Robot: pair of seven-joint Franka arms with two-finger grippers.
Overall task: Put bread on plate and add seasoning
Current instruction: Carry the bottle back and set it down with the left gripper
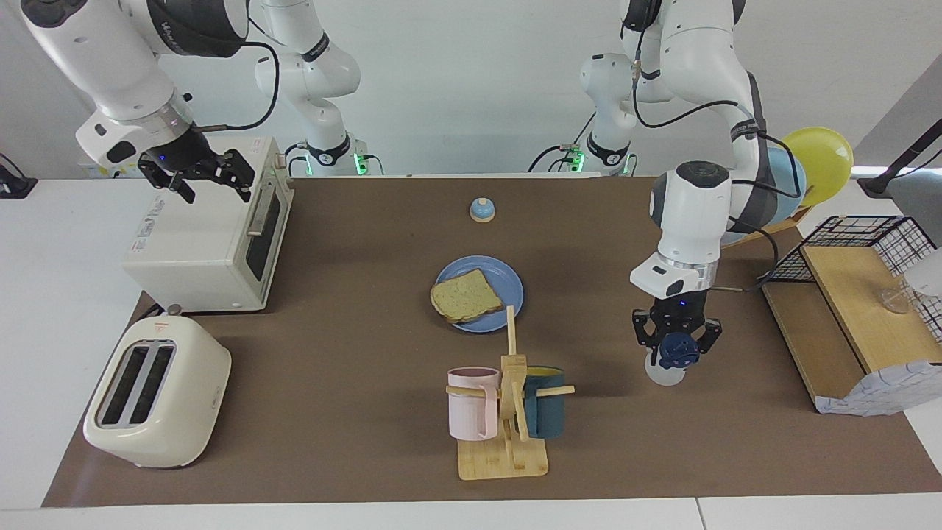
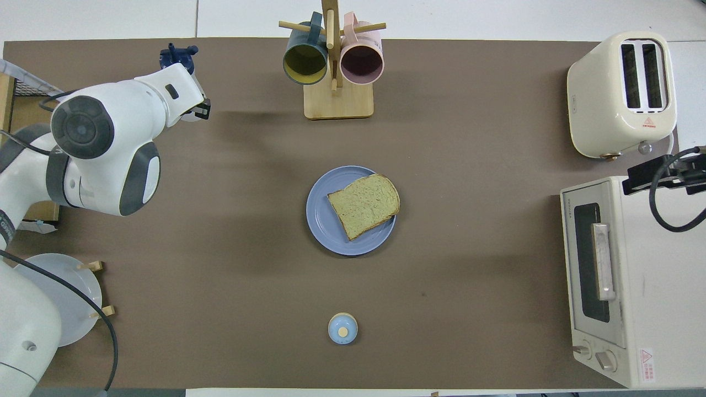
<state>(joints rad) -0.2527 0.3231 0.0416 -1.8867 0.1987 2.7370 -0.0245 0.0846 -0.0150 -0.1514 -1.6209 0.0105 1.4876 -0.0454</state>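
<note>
My left jaws [image 1: 677,346] are clamped on the seasoning [image 1: 673,357], upright over the table [image 1: 353,353]; my right jaws [image 1: 213,177] gape empty above the toaster oven [image 1: 213,243]. Bread [image 1: 466,296] lies on the plate [image 1: 508,283].

- The bread [image 2: 364,205] lay on the plate [image 2: 325,229] at mid-table.
- The left gripper [image 2: 187,105] hung near the mug rack [image 2: 337,100], toward the left arm's end; the seasoning's [image 2: 177,57] navy cap showed just past it.
- A bell [image 2: 342,328] sat nearer the robots.
</note>
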